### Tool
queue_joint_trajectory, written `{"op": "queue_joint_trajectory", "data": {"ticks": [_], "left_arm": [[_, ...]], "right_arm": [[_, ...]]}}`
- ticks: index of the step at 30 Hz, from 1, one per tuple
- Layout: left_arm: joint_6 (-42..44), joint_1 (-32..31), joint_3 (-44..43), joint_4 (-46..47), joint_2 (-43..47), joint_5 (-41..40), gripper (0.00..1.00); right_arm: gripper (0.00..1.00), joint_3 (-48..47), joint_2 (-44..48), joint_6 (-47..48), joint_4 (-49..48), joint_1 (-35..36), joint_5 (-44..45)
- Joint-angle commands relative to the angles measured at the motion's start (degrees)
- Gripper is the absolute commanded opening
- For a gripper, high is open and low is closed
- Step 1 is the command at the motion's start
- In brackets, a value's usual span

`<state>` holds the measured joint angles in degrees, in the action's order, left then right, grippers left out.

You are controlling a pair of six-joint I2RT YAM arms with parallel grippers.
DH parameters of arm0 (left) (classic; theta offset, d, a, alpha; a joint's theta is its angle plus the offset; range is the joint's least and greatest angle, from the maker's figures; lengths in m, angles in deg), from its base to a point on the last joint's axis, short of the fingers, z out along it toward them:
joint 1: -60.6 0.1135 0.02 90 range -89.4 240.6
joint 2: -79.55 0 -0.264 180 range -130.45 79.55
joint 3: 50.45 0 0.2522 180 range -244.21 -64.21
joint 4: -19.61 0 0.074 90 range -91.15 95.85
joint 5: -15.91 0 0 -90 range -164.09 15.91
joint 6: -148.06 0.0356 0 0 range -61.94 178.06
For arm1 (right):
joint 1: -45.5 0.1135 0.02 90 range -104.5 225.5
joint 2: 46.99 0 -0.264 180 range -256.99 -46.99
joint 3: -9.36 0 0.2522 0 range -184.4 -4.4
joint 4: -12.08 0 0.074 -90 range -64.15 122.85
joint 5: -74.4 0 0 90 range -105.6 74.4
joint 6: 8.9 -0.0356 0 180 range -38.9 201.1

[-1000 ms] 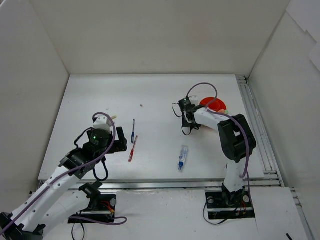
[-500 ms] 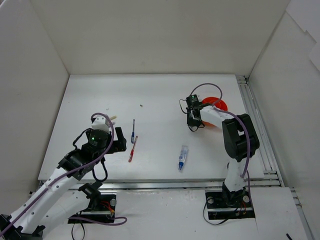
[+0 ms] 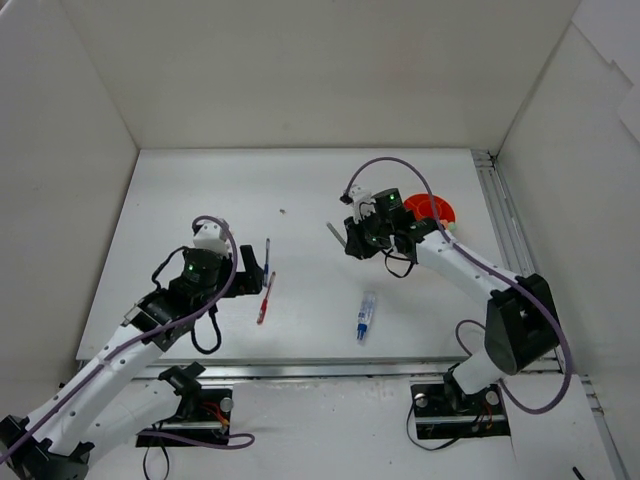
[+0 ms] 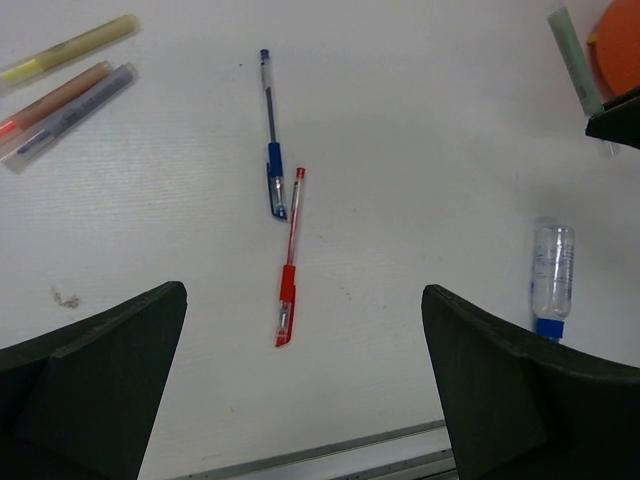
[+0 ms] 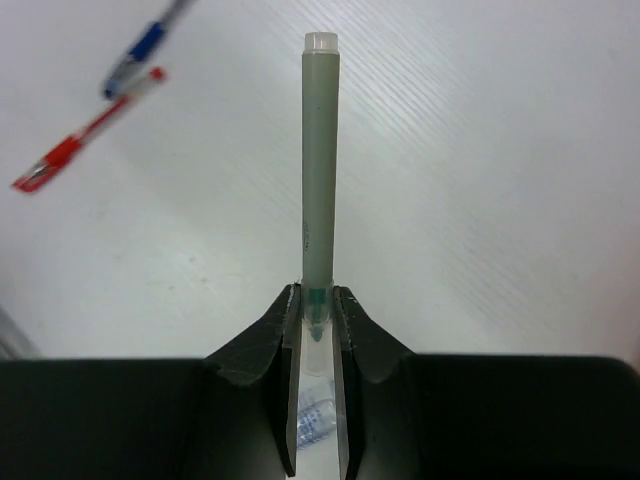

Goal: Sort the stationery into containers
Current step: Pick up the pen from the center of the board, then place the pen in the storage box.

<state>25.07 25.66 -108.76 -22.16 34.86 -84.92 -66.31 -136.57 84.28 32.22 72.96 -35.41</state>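
A thin, round marker [image 5: 319, 170] of a dull grey-green colour is pinched near one end by the right gripper [image 5: 316, 300]. The two black fingers [image 5: 270, 335] are pressed tight against its sides. The marker is smooth, and a pale white tip is seen at its far end. It is held out straight from the gripper, over the white table [image 3: 200, 200], just to the left of the orange cup [image 3: 432, 211] in the top view. The cup is small, round and made of shiny plastic. Its inside is partly hidden by the right arm, so what lies in it cannot be told.

The left gripper [image 4: 303, 292] is spread wide and nothing is held in it. It is hung above two thin pens that lie flat on the table. The blue pen [image 4: 272, 150] has a clear barrel and a dark blue grip. The red pen [image 4: 289, 270] has a clear barrel too, and its top end is just beside the lower end of the blue pen.

Further to the right, a short, fat clear tube with a blue cap [image 4: 551, 280] is laid on the table, well apart from the pens.

At the top left of the left wrist view, three markers are laid side by side: a yellow one [image 4: 70, 48], an orange-brown one [image 4: 55, 98] and a grey one [image 4: 70, 115]. The last two are touching.
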Motion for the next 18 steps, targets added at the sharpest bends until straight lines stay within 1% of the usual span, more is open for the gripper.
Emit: {"op": "queue_joint_trajectory", "data": {"ticks": [1,2,5,6,10,11,14,15,17,18], "left_arm": [[3.0,-0.3,-4.4,9.5,-1.9,5.1,1.00],[3.0,-0.3,-4.9,10.2,-2.9,6.4,1.00],[3.5,-0.3,-5.5,13.3,-4.8,9.1,1.00],[3.5,-0.3,-5.5,14.4,-5.2,12.2,1.00],[4.9,-0.3,-5.4,20.0,-7.1,19.0,1.00],[6.8,-0.3,-5.1,20.7,-8.0,20.4,1.00],[12.8,-0.3,-4.2,23.3,-9.9,30.0,1.00],[18.3,-0.3,-3.8,23.9,-10.2,37.5,1.00],[20.9,-0.3,-2.0,26.0,-9.7,42.7,1.00],[24.3,-0.3,-1.2,26.9,-9.3,48.3,1.00]], "right_arm": [[0.00,2.0,5.2,11.9,-2.9,1.6,-16.7],[0.00,2.6,6.9,12.8,-3.4,3.1,-19.6],[0.00,3.7,9.8,16.1,-4.2,6.0,-23.3],[0.00,3.8,10.2,16.3,-4.3,6.9,-23.6],[0.00,3.7,11.8,17.5,-4.4,9.5,-22.5],[0.00,3.6,12.1,17.9,-4.3,10.3,-22.8],[0.00,4.1,13.0,19.8,-4.1,11.6,-24.7],[0.00,4.0,13.2,20.2,-3.7,11.8,-25.3],[0.00,3.1,13.1,21.7,-1.2,11.9,-25.5],[0.00,2.6,13.0,22.5,0.5,11.9,-25.3]]}}
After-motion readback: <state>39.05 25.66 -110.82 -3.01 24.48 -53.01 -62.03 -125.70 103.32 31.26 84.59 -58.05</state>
